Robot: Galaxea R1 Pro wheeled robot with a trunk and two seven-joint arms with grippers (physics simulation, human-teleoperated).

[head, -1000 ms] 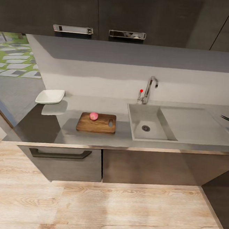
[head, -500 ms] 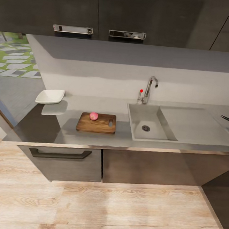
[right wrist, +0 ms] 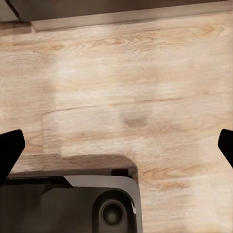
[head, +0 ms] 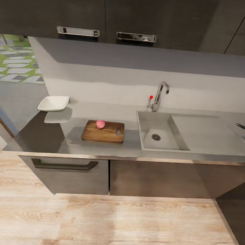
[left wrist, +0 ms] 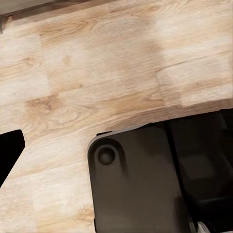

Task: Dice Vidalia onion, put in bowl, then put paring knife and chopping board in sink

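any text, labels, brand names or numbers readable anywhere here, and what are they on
None: no readable text in any view.
The chrome angular tap carries only a plain red dot, not a letter or number.
The dark-brown wooden chopping board, the white squarish bowl, the grey steel sink and the two chrome cabinet handles show no markings.
The wrist views show wooden floor and dark robot parts, unlabelled.

A pale wooden floor point(head: 120, 227) is seen below dark cabinet fronts point(head: 150, 179); two chrome handles point(head: 106, 34) are mounted on upper cupboards point(head: 111, 9).
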